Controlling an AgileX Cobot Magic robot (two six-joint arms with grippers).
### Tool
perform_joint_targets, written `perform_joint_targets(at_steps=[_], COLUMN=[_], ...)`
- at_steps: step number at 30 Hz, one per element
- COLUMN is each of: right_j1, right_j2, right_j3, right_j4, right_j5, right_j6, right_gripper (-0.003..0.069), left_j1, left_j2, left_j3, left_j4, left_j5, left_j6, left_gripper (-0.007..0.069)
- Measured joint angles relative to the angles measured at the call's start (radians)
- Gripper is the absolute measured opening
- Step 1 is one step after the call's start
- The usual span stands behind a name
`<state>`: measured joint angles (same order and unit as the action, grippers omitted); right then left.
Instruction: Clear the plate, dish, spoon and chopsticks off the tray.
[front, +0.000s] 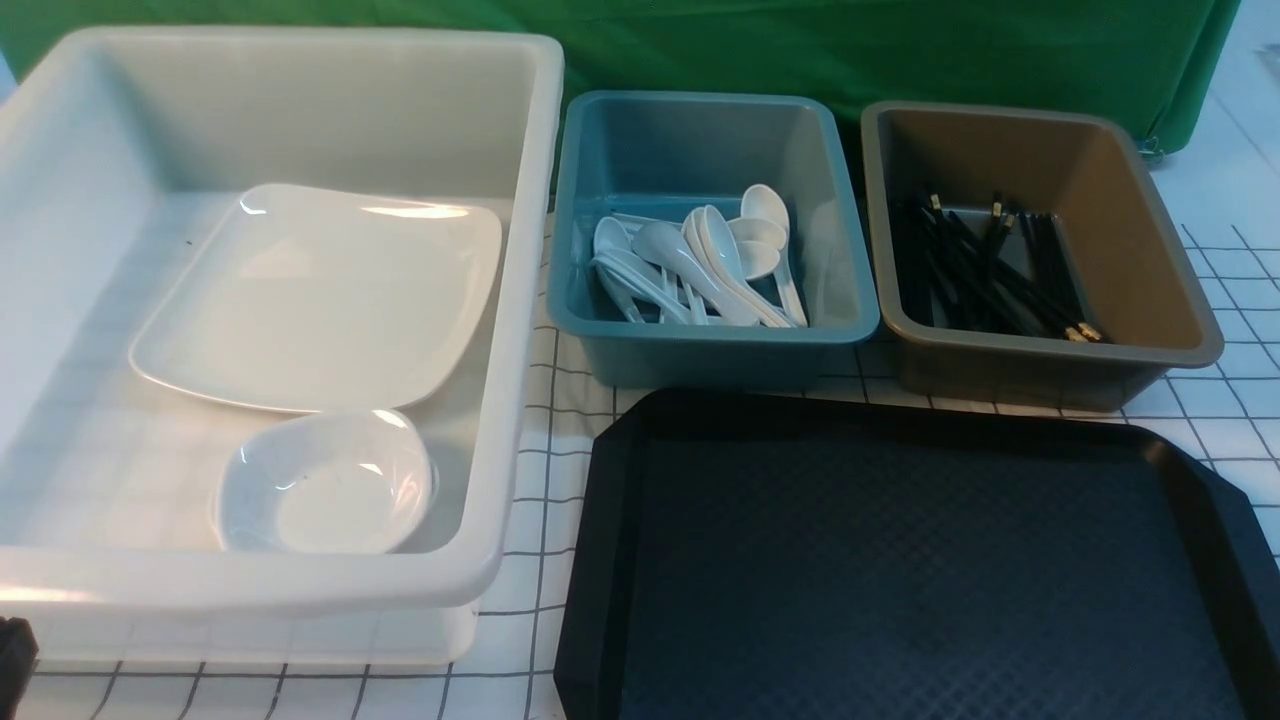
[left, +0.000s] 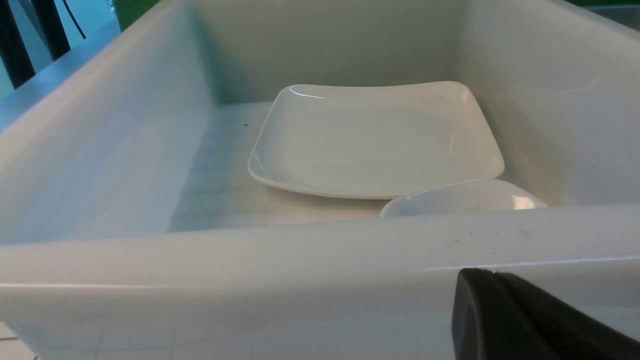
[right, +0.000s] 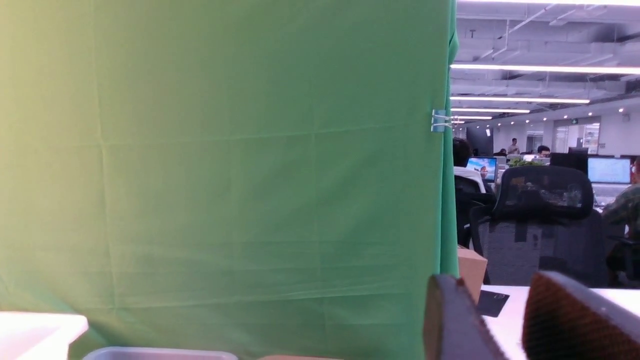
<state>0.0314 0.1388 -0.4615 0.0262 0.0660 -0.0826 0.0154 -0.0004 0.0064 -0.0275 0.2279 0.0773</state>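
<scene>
At the lower edge of the right wrist view, we see the right gripper (right: 505, 325) with its two fingers standing apart and nothing between them, raised toward a green curtain (right: 225, 175) with an open office beyond; in the front view this gripper does not appear. Of the left gripper (left: 525, 320) we see only the two dark fingers in the left wrist view, just outside the near wall of the white tub (left: 200, 265), its jaws shut together on nothing; a dark sliver at the bottom left corner of the front view may be part of that arm. Inside the white tub (front: 520, 300) we find the plate (front: 320, 295) lying flat toward the far side, and a small deep dish (front: 325, 480) sitting in front of it, its rim at or just over the plate's near edge. To the right of the tub, the blue bin (front: 830, 300) holds a heap of white spoons (front: 700, 265), and the brown bin (front: 1150, 250) beside it holds a bundle of black chopsticks (front: 990, 265). In front of those two bins, the tray (front: 900, 580) rests bare on the checked tablecloth (front: 545, 500).
</scene>
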Motion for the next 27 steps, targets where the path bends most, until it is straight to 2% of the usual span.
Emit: perform_joint_targets(at_steps=[5,7,16,19,27], right_j1=[0.0,-0.001,-0.01,-0.013,0.01], right_j2=[0.001,-0.005,-0.131,-0.137,-0.137], right_j3=[0.069,0.161,0.456,0.47,0.472], right_j4=[0.0,0.0,0.0,0.0,0.002], right_j5=[-0.001,0.001,0.037,0.152,0.168], right_j6=[-0.118,-0.161,-0.163,-0.155,-0.126], right_gripper=[0.0239,0.0239,0.0239,0.0239,0.0239], left_j1=[0.0,0.0,0.0,0.0,0.0], left_j2=[0.0,0.0,0.0,0.0,0.0], left_j3=[0.0,0.0,0.0,0.0,0.0], left_j4=[0.0,0.0,0.0,0.0,0.0], left_j5=[0.0,0.0,0.0,-0.003,-0.006], left_j6=[0.0,0.001,0.001,0.001,0.003], left_gripper=[0.0,0.0,0.0,0.0,0.0002])
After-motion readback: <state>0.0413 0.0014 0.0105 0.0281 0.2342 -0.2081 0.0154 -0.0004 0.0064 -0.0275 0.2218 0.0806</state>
